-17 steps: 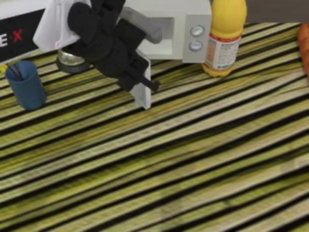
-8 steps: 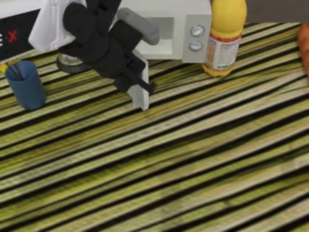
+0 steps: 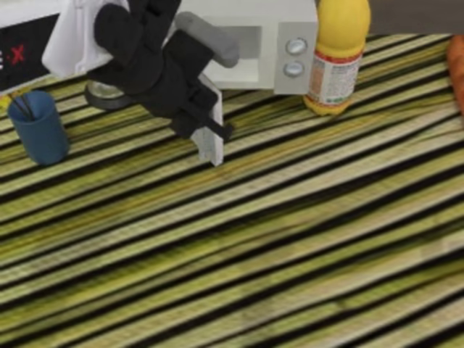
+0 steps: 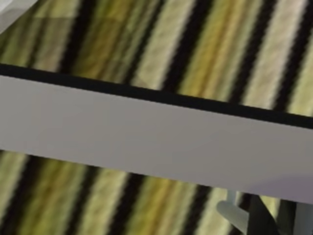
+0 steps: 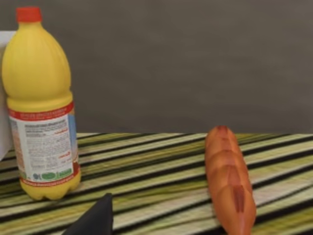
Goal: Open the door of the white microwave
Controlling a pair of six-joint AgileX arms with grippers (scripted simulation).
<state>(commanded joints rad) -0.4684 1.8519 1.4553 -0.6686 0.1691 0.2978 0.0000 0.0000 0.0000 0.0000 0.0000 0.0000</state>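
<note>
The white microwave (image 3: 279,22) stands at the back of the table, its two silver knobs (image 3: 295,48) facing front. Its door (image 3: 214,141) is swung wide open, standing out edge-on toward the table's front, and the cavity (image 3: 243,52) shows. My left gripper (image 3: 215,130) is shut on the door near its free end. In the left wrist view the door's edge (image 4: 146,132) fills the middle as a pale band, with a grey handle (image 4: 231,214) beside a dark finger (image 4: 259,223). My right gripper (image 5: 100,220) is parked off the top view; only a dark tip shows.
A yellow-orange bottle (image 3: 337,51) (image 5: 41,107) stands right of the microwave. A long bread roll (image 5: 227,181) lies at the far right edge (image 3: 457,65). A blue cup (image 3: 40,127) and a round glass item (image 3: 105,93) sit at the left. Striped mat (image 3: 290,239) covers the table.
The left gripper and the door's free end shifted a little to the left and front, swinging the door slightly wider. Over the last half second almost nothing moved.
</note>
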